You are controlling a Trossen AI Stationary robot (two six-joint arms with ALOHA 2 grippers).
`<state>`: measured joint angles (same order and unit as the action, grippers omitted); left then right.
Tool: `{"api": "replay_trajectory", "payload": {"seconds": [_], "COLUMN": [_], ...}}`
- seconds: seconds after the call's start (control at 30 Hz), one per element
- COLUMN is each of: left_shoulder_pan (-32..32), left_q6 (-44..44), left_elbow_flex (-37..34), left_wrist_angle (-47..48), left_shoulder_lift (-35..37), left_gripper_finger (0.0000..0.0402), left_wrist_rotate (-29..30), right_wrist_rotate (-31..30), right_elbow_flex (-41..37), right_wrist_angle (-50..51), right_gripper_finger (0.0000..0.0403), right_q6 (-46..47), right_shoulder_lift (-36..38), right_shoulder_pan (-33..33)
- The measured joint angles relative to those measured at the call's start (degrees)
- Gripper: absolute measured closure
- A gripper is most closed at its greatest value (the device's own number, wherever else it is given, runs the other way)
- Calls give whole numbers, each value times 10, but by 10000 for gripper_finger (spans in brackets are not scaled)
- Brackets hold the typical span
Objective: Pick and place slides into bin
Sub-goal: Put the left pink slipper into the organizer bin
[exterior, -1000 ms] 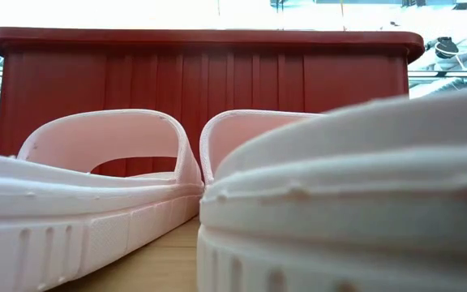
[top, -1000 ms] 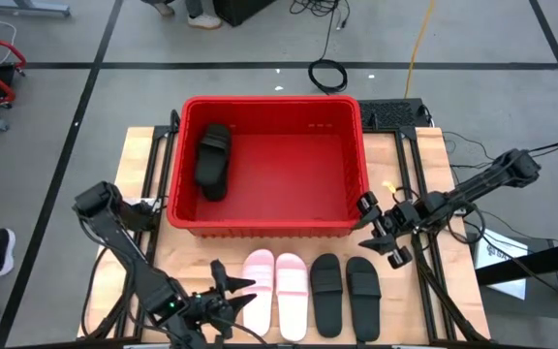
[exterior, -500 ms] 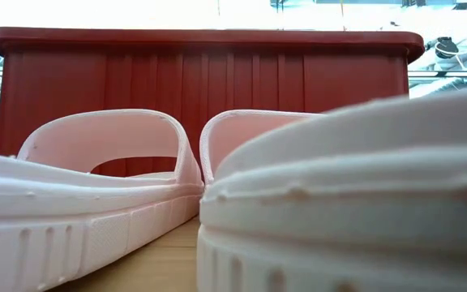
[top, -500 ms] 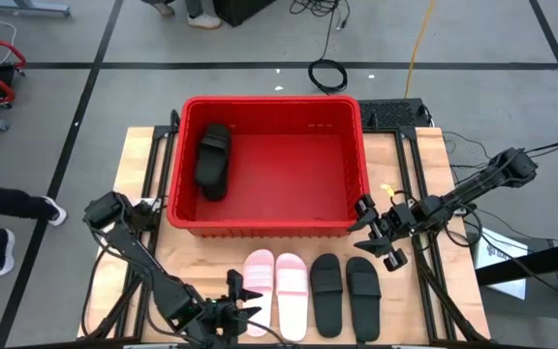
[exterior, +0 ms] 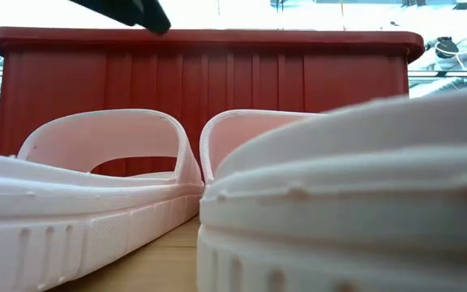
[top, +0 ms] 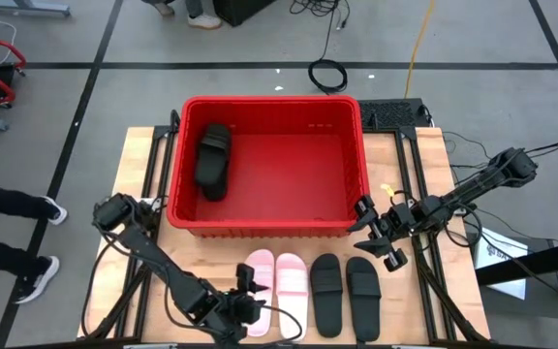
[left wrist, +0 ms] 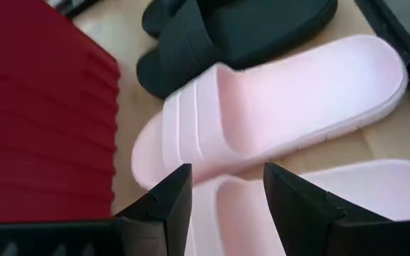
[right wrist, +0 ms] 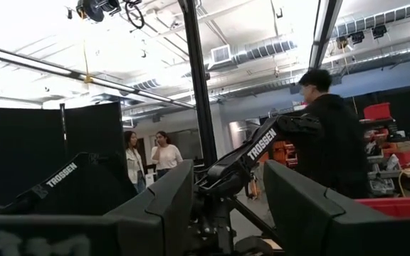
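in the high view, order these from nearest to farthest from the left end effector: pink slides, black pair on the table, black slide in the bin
1. Pink slides: right beside the open left end effector, at the table's front.
2. Black pair: just past the pink ones, to the right.
3. Black slide in the bin: farthest, at the left inside the bin.

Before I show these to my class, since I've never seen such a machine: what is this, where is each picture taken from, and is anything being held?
It is a robot with two dark arms at a wooden table. One camera looks straight down, one sits at table height, and one rides on each wrist. A red bin holds one black slide. In front of it lie two pink slides and two black slides. The left gripper hovers open over the pink slides, holding nothing. The right gripper waits open beside the bin's right corner, also empty; its wrist camera shows people in the room beyond.
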<state>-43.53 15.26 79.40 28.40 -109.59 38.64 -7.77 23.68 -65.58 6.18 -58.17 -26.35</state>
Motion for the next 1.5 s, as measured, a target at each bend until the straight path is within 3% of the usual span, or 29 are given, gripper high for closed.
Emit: {"api": "replay_trajectory", "payload": {"seconds": [0.3, 1.5], "left_shoulder_pan": [4, 57], "left_q6": [49, 93], "left_elbow_flex": [-1, 0], "left_wrist_angle": [58, 91], "left_shoulder_lift": [-11, -82], "left_gripper_finger": [229, 229], "left_wrist_rotate": [-29, -7], "right_wrist_rotate": [-1, -15], "right_elbow_flex": [0, 0], "right_wrist_angle": [-2, 2], "right_gripper_finger": [238, 238], "right_q6": [-9, -26], "right_shoulder_lift": [0, 0], "right_shoulder_pan": [0, 1]}}
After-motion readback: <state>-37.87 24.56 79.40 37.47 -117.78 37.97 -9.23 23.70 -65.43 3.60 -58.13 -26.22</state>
